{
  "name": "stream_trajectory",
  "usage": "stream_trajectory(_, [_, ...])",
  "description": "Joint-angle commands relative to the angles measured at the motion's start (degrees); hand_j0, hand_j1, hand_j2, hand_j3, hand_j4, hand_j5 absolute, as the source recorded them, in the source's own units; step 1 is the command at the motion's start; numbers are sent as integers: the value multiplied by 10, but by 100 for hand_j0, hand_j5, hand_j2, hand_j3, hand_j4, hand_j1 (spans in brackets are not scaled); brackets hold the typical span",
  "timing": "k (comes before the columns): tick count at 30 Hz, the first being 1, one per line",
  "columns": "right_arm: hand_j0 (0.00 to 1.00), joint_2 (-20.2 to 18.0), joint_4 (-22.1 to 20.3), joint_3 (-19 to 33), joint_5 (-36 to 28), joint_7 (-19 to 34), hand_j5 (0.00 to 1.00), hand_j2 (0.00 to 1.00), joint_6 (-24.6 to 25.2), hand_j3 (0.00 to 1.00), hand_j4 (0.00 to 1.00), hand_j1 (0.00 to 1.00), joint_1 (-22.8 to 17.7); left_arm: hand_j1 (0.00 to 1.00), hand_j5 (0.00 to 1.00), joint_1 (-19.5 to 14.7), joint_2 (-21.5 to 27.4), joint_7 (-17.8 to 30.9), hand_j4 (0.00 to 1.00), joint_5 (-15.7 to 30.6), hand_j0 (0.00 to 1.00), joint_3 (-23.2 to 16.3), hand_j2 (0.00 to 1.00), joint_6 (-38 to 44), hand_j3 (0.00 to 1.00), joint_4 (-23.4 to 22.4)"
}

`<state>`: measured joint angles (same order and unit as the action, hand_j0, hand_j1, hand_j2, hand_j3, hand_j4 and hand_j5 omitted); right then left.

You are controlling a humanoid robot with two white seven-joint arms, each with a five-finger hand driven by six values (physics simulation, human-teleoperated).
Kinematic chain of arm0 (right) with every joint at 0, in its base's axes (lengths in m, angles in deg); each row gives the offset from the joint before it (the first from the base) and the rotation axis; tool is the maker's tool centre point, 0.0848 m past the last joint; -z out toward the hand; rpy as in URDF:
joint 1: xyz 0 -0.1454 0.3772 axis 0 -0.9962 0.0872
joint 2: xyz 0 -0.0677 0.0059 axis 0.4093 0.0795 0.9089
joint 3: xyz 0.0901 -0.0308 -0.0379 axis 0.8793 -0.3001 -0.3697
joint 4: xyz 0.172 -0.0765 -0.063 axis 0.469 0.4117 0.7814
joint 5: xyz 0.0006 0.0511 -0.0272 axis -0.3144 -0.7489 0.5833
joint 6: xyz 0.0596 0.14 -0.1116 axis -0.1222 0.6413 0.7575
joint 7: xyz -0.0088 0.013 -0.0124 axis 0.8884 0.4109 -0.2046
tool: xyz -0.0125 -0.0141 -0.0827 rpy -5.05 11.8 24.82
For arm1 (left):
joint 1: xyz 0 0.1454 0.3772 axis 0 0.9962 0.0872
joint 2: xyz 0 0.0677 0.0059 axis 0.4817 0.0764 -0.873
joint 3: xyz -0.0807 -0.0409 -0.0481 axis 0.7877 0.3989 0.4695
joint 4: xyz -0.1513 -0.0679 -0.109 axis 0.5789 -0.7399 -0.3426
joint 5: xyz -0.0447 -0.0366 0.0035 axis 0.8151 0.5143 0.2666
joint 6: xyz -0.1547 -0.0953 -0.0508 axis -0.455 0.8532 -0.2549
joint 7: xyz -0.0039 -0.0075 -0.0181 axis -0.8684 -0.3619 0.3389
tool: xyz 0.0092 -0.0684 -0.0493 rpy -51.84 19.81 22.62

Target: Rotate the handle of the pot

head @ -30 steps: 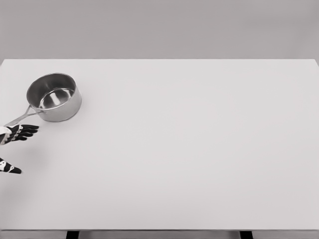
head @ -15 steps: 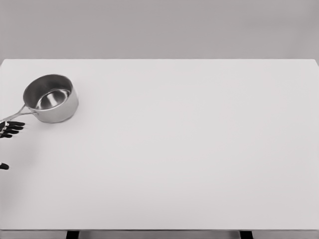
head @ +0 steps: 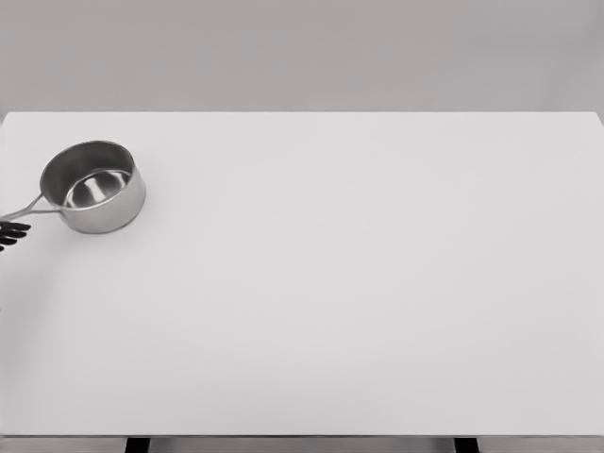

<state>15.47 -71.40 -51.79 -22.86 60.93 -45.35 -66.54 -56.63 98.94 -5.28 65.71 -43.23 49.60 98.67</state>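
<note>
Since the pot (head: 92, 187) sits upright at the far left of the tabletop (head: 359, 283), with its handle (head: 24, 209) running out toward the left edge of the view, the turn is best made by working the handle, not the body. The steel wall looks slick and the pot light, so a hard shove would likely slide it instead of pivoting it. A slow sideways sweep against the handle near its tip should give the most leverage, while the base stays flat.

Only a few dark fingertips (head: 13, 233) of the left robot hand (head: 9, 234) show, just below the handle's end; whether they touch it, and whether they are spread or curled, cannot be told. The handle tip lies near the tabletop's left edge, so the sweep should push inward. The right robot hand is out of view.
</note>
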Motion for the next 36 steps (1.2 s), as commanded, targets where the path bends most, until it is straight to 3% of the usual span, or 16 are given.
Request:
stream_trajectory(1, [100, 0, 0, 0, 0, 0, 100, 100, 0, 100, 100, 100, 0, 100, 100, 0, 1, -1, 100, -6, 100, 0, 100, 0, 100, 0])
stream_trajectory(36, [100, 0, 0, 1, 0, 0, 100, 100, 1, 100, 100, 100, 0, 100, 100, -49, -25, -2, 100, -45, 100, -2, 100, 1, 100, -40])
